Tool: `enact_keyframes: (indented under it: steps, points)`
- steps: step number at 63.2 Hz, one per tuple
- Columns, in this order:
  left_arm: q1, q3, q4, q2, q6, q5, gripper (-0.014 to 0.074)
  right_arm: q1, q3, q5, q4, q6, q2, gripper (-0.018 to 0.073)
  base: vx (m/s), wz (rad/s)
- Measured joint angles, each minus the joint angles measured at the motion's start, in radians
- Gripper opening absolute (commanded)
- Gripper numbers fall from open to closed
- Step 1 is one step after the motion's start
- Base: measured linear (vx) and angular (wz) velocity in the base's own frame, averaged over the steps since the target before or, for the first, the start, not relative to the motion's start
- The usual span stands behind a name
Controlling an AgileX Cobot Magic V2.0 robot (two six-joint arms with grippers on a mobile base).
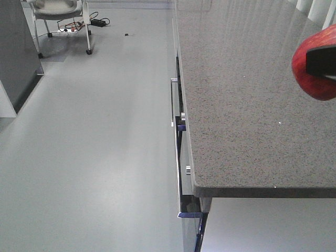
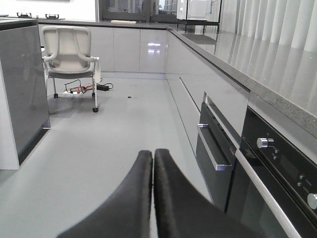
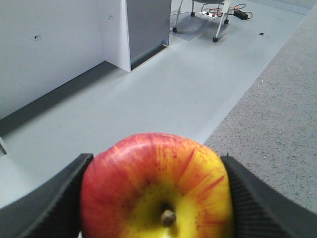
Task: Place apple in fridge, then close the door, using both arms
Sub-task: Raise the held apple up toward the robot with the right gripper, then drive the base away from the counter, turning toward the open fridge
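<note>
Firmly, the apple [image 3: 156,188] sits between the two black fingers [image 3: 44,203] of the right gripper [image 3: 156,158]. The gripper is open only as wide as the fruit and presses it on both sides, with the stem dimple facing the wrist camera. The front view shows the apple over the speckled counter [image 1: 252,105]. The left gripper [image 2: 153,154] holds nothing, its fingers pressed together above the floor [image 2: 99,148]. Well apart, across the floor, stands the dark grey end of a kitchen island [image 2: 22,89], with a chair [image 2: 69,49] beyond.
</note>
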Motion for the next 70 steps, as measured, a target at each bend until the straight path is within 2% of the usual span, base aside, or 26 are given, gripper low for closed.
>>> enact_keyframes:
  steps: [70]
  points:
    - [0.000,0.000,0.000,0.000,0.000,0.000,-0.0006,0.000,0.002,0.004,0.000,-0.001,-0.002,-0.0003,0.00,0.03]
